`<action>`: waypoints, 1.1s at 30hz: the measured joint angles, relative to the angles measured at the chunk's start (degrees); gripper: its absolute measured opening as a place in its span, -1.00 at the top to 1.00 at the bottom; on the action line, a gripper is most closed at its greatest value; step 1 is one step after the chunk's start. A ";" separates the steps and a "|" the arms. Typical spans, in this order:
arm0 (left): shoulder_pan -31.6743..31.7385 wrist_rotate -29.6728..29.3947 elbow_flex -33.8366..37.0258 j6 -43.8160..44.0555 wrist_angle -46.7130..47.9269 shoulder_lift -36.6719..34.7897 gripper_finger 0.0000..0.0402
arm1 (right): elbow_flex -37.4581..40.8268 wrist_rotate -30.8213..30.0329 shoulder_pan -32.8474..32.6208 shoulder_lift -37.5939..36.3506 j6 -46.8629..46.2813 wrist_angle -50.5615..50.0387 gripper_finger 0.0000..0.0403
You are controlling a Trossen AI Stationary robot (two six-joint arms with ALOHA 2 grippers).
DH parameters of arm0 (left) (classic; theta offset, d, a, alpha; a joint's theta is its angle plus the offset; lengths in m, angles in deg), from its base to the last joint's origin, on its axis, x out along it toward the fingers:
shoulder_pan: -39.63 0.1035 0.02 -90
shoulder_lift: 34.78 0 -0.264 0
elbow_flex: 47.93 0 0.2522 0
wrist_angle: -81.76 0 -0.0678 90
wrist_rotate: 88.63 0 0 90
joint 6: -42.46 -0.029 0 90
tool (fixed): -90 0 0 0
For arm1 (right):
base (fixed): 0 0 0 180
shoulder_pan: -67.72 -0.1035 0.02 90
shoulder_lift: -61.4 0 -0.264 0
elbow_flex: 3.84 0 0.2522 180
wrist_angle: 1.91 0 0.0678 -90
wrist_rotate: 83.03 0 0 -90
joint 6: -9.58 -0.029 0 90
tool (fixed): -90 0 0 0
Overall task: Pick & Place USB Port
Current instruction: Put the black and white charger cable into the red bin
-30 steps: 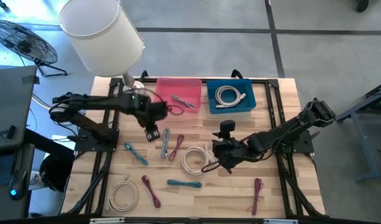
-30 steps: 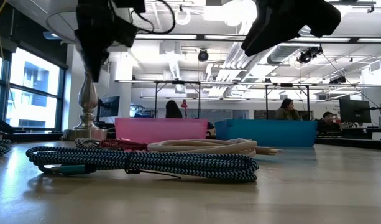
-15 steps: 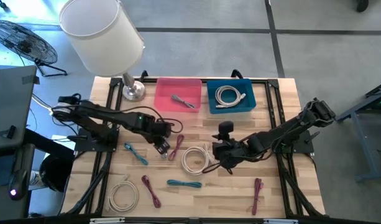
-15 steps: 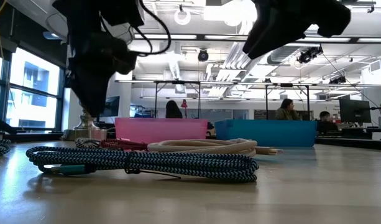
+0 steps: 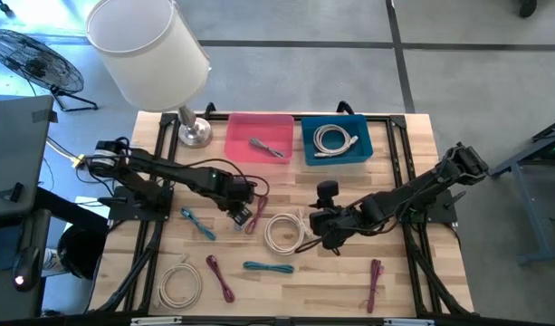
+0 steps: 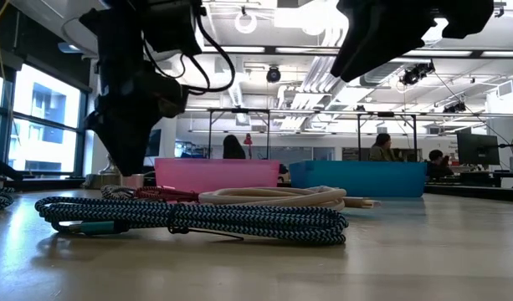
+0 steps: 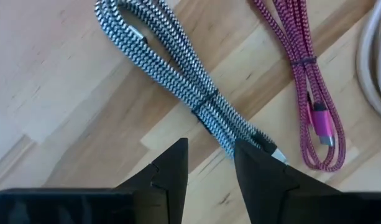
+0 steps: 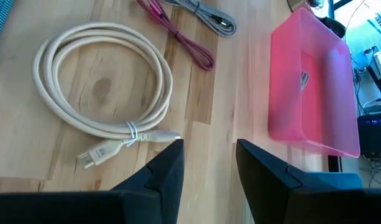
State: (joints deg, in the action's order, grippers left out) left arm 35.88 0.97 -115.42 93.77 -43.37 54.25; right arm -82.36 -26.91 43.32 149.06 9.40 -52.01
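While hovering just above the grey braided cable [image 7: 178,74] mid-worktop [image 5: 349,281], left pincer [image 7: 210,163] parted, empty; best lowered straddling the bundle at its tie. Right pincer [image 8: 209,163] parted, empty, beside white cable [image 8: 103,93]. Contact height probably hidden; pink bin [image 5: 259,138] holds a grey cable.

- Bright and even from above: wooden table [image 5: 286,281] clearly lit, only short soft shadows under the cables.
- White lampshade [image 5: 146,45] nearly blown out near the top left.
- Low view strongly backlit: ceiling lights [image 6: 323,17] glaring, both arms reduced to black silhouettes.
- Daylight through the windows [image 6: 38,117] on the left, tabletop foreground soft and blurred, braided cable [image 6: 189,219] sharp.
- Left wrist view crisp on the grey braided cable [image 7: 178,81], dark fingers [image 7: 171,174] slightly soft.
- Right wrist view warm, pink bin [image 8: 311,87] glowing, far corner washed out.
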 joint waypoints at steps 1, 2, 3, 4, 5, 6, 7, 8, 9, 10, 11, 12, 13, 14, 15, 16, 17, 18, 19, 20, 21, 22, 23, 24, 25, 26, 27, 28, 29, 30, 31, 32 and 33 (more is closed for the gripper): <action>0.00 -0.02 0.02 0.00 0.06 0.16 0.37 | -0.01 -0.01 0.00 0.00 0.01 0.03 0.32; 0.00 -0.02 0.04 0.02 0.38 0.17 0.37 | -0.01 -0.01 0.00 0.00 0.01 0.11 0.32; 0.00 -0.02 0.04 0.02 0.23 0.15 0.37 | -0.01 0.00 0.00 0.00 0.01 0.11 0.32; 0.00 -0.02 0.04 0.02 -0.14 0.13 0.37 | -0.01 0.01 0.00 0.00 0.03 0.11 0.32; 0.02 -0.03 0.04 0.01 -0.23 0.13 0.37 | -0.01 0.03 0.00 0.00 0.05 0.11 0.32; 0.02 -0.02 0.04 0.02 -0.39 0.13 0.37 | -0.01 0.04 0.00 0.00 0.05 0.11 0.32; 0.02 -0.02 0.04 0.01 -0.94 0.13 0.37 | -0.01 0.04 0.00 0.00 0.09 0.11 0.32; 0.02 -0.02 0.04 0.00 -1.45 0.13 0.37 | -0.01 0.04 0.00 0.00 0.12 0.11 0.32; 0.02 0.03 0.04 0.00 -1.40 0.13 0.37 | -0.01 0.04 0.00 0.00 0.13 0.11 0.32; 0.02 0.39 0.04 0.00 -1.17 0.13 0.37 | -0.01 0.04 0.00 0.00 0.15 0.11 0.32; 0.30 1.20 0.04 -0.02 -1.15 0.13 0.37 | -0.01 0.01 0.00 0.00 0.17 0.11 0.32; 0.64 1.98 0.04 -0.34 -1.23 0.13 0.37 | -0.01 -0.07 0.00 0.00 0.24 0.11 0.32; 0.83 2.58 0.04 -1.09 -1.37 0.13 0.37 | -0.01 -0.08 0.00 0.00 0.40 0.11 0.32; 0.86 2.62 0.04 -1.66 -1.73 0.13 0.37 | -0.01 -0.07 0.00 0.00 0.41 0.11 0.32; 0.93 2.53 0.04 -1.89 -2.40 0.13 0.37 | -0.01 -0.07 0.00 0.00 0.39 0.11 0.32; 1.05 2.36 0.04 -2.12 -3.25 0.13 0.37 | -0.01 -0.09 0.00 0.00 0.31 0.11 0.32; 1.41 2.43 0.04 -2.88 -4.10 0.13 0.37 | -0.01 -0.09 0.00 0.00 0.28 0.11 0.32; 1.58 2.66 0.04 -3.59 -4.85 0.13 0.37 | -0.01 -0.09 0.00 0.00 0.23 0.11 0.32; 1.62 2.67 0.04 -4.29 -5.54 0.13 0.37 | 0.00 -0.09 0.00 0.00 0.21 0.11 0.32; 1.93 2.67 0.04 -4.62 -6.17 0.13 0.37 | -0.01 -0.09 0.00 0.00 0.21 0.11 0.32; 2.32 2.83 0.04 -5.07 -6.54 0.13 0.37 | -0.01 -0.09 0.00 0.00 0.19 0.11 0.32; 2.46 2.98 0.04 -5.80 -7.00 0.43 0.37 | 0.00 -0.09 0.00 0.00 0.19 0.09 0.32; 2.80 3.22 0.02 -6.30 -7.48 0.76 0.37 | -0.01 -0.09 0.00 0.00 0.19 0.07 0.32; 3.18 3.60 0.02 -6.49 -7.29 0.93 0.37 | -0.01 -0.09 0.00 0.00 0.15 0.05 0.32; 3.53 4.19 0.03 -6.52 -6.57 0.92 0.37 | -0.01 -0.11 0.00 0.00 0.08 -0.06 0.32; 3.82 4.68 0.03 -6.73 -6.72 1.10 0.37 | -0.01 -0.13 -0.01 0.00 0.01 -0.20 0.32; 3.93 5.02 -0.03 -7.13 -7.49 1.67 0.37 | 0.00 -0.13 -0.01 0.00 0.01 -0.28 0.32; 4.09 5.25 -0.05 -7.47 -7.59 2.06 0.37 | -0.01 -0.12 -0.01 0.00 -0.01 -0.32 0.32; 4.42 5.53 0.05 -7.60 -6.79 2.20 0.37 | -0.01 -0.12 0.00 0.00 -0.01 -0.38 0.32; 4.57 5.82 0.11 -7.68 -6.30 2.17 0.37 | -0.01 -0.14 -0.01 0.00 -0.01 -0.42 0.32; 4.62 6.03 0.04 -7.72 -7.09 2.47 0.37 | -0.01 -0.16 -0.02 0.00 -0.01 -0.42 0.32; 4.90 6.06 -0.11 -7.74 -7.52 2.78 0.37 | -0.01 -0.14 -0.02 0.00 -0.01 -0.50 0.32; 5.31 6.20 -0.06 -7.82 -6.81 2.86 0.37 | 0.00 -0.14 -0.02 0.00 -0.01 -0.54 0.32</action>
State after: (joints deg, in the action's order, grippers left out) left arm 41.19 7.17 -115.48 85.95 -50.17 57.11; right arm -82.36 -27.04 43.30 149.06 9.39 -52.55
